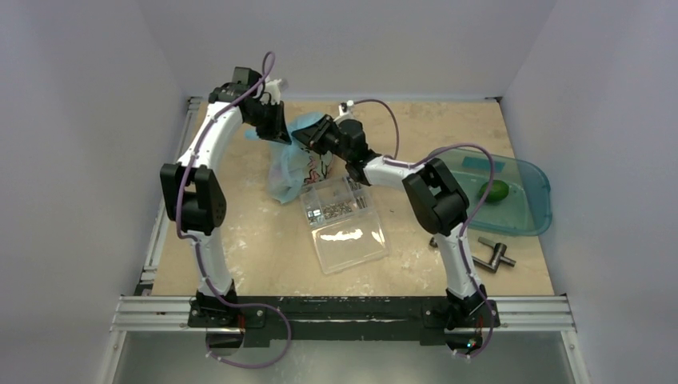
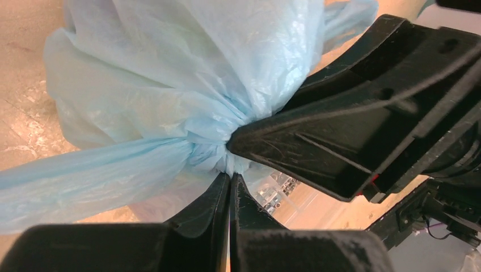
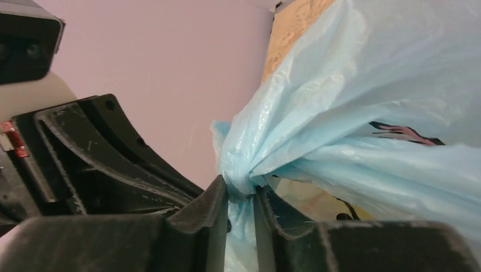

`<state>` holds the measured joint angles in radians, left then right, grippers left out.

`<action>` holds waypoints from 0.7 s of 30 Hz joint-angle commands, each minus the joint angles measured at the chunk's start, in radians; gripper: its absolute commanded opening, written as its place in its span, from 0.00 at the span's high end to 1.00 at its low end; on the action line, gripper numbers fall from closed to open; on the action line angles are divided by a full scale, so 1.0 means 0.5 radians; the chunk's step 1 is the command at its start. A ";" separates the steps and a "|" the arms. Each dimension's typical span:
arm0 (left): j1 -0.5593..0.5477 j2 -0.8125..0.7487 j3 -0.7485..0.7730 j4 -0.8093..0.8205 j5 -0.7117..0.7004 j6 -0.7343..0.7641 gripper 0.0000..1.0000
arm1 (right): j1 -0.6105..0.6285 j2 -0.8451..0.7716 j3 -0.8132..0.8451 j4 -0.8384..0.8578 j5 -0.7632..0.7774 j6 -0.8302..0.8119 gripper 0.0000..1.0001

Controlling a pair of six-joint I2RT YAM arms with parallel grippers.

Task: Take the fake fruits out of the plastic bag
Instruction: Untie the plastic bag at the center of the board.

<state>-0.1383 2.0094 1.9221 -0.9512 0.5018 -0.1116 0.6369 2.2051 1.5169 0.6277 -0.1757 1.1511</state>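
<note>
One light-blue crinkly plastic bag [image 1: 289,178] is counted, along with one clear rectangular plastic box [image 1: 352,240], one translucent teal oval tray [image 1: 521,218] and one dark T-shaped metal tool [image 1: 489,256]. One glossy green toy fruit [image 1: 493,191] is seen. The small parts inside the box cannot be counted.

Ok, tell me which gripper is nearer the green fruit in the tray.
Right. The right gripper pinches the plastic bag, on the side facing the green fruit; the left gripper pinches it farther off.

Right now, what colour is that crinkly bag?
The plastic bag is light blue; the left wrist view shows it best.
</note>
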 commanded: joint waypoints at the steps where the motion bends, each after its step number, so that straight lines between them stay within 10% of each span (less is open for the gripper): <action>1: 0.016 -0.133 0.001 0.004 0.002 -0.004 1.00 | -0.014 0.017 0.065 0.145 0.011 0.074 0.89; 21: 0.277 -0.244 -0.086 0.047 -0.197 -0.035 1.00 | -0.354 0.207 0.358 0.255 -0.382 0.495 1.00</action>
<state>-0.0353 1.9369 1.8996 -0.8967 0.4778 -0.1387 0.5285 2.2574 1.6138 0.6903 -0.3832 1.3399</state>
